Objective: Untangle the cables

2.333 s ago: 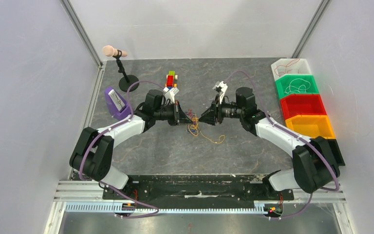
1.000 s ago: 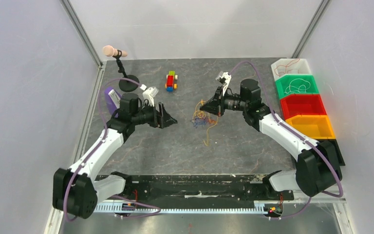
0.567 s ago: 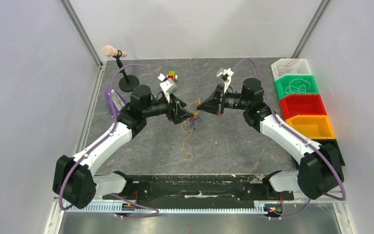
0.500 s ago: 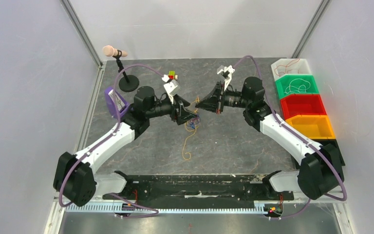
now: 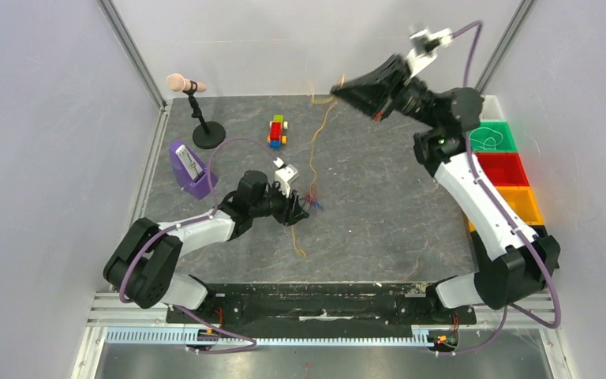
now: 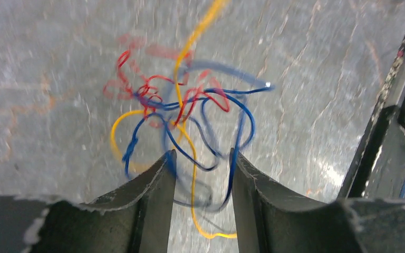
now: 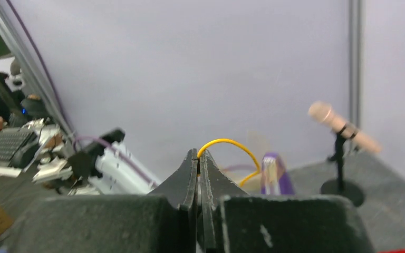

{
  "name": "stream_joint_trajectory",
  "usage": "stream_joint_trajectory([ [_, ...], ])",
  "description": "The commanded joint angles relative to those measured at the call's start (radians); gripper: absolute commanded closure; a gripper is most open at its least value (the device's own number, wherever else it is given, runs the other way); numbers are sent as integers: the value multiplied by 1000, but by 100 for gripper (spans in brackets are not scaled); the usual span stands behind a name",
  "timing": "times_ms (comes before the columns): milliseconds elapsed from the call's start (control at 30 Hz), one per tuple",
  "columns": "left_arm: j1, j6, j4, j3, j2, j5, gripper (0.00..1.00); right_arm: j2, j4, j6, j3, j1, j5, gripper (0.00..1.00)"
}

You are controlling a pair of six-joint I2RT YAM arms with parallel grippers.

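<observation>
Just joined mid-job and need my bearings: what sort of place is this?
Probably a robot test booth in a lab: plain grey walls close round a table, with a microphone on a stand and a row of coloured sorting bins alongside.

The cables [image 6: 190,113], a loose knot of thin red, blue and yellow loops, lie at the parted tips of the left gripper [image 6: 203,155]. One yellow wire [image 7: 224,140] stretches up from it, pinched in the raised right gripper [image 7: 198,158].

Red, blue, yellow cables [image 6: 182,113]
</observation>
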Motion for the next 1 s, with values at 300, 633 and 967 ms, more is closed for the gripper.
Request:
stream_joint_trajectory([
  [300,97,-51,-111,-62,-93,-84,74,140,125,174,395,-160,90,100],
  [633,48,5,-2,107,-200,91,25,164,133,179,461,-164,120,100],
  [967,-163,-84,274,503,226,-60,23,207,105,140,601,-109,181,100],
])
